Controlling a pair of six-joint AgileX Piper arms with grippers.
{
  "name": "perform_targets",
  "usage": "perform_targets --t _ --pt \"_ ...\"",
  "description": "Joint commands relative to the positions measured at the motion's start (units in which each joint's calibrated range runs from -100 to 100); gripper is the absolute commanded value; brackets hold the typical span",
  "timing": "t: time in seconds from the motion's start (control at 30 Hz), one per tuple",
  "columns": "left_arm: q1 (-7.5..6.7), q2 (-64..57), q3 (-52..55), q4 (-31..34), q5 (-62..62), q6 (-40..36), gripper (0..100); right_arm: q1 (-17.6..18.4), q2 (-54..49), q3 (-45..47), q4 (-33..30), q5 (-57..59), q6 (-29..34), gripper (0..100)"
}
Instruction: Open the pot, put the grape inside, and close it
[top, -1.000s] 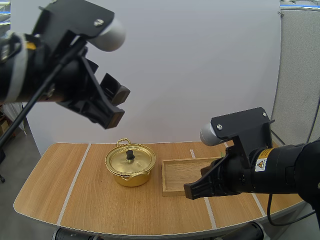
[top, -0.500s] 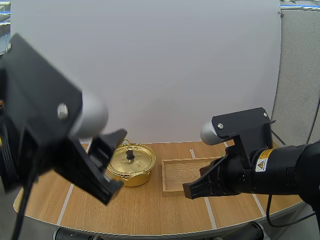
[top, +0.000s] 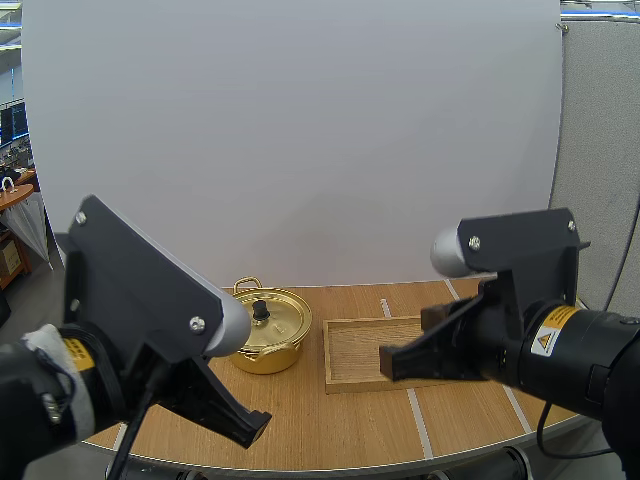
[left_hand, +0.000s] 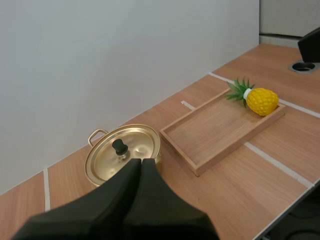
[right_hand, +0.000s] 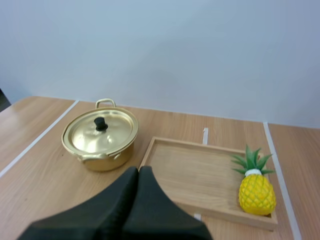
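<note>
I read left gripper (left_hand: 141, 162) closed, empty | right gripper (right_hand: 138, 170) same | lid (top: 280, 318) on gold pot (top: 264, 357) | pineapple (right_hand: 256, 193) at wooden tray (right_hand: 192, 175) right end

Plain white board (top: 300, 140) stands upright at the far edge of my tabletop (top: 340, 420), w/ soft, even light across it. Tabletop is pale wood, its near edge rounded at the corners, crossed near-to-far by thin light stripes (top: 418, 420). A round cable hole (left_hand: 303, 65) sits in the wood toward the right end. A grey partition panel (top: 600, 130) rises right of the board. Far left, past the board's edge, I see a bit of office: a wooden desk (top: 12, 192) & grey floor (top: 25, 300).
</note>
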Motion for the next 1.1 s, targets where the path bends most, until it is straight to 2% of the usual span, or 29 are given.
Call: perform_targets --t 0.0,0.17,0.27,0.4,0.57,0.77,0.93,1.07 --pt "0.09 -0.2 3.7 -0.8 -19.6 -3.0 0 -0.3 -0.4 3.6 -0.5 -12.6 -0.2 0" --pt "0.09 -0.2 11.3 -0.8 -51.3 -3.4 0 -0.3 -0.4 12.2 -1.5 -36.7 -0.6 0" --pt "0.09 -0.2 17.0 -0.8 -66.3 -3.4 0 -0.3 -0.4 20.1 -2.3 -56.1 -0.6 0" --pt "0.09 -0.2 24.6 -0.8 -80.1 -3.4 0 -0.3 -0.4 25.9 -2.3 -64.4 -0.6 0" --pt "0.09 -0.2 32.1 -0.8 -88.2 -3.4 0 -0.3 -0.4 31.6 -2.3 -68.0 -0.6 0" --pt "0.09 -0.2 37.8 -0.8 -90.3 -6.9 0 -0.3 -0.4 36.2 -2.3 -68.7 -0.6 0" --pt "0.35 -1.7 42.3 -0.8 -100.5 -7.9 0 -0.3 -0.4 39.8 -2.3 -70.6 -0.6 0" --pt "0.35 -3.4 42.3 -1.2 -91.4 -7.9 0 -0.3 -0.4 40.7 -3.1 -70.7 -0.6 0"
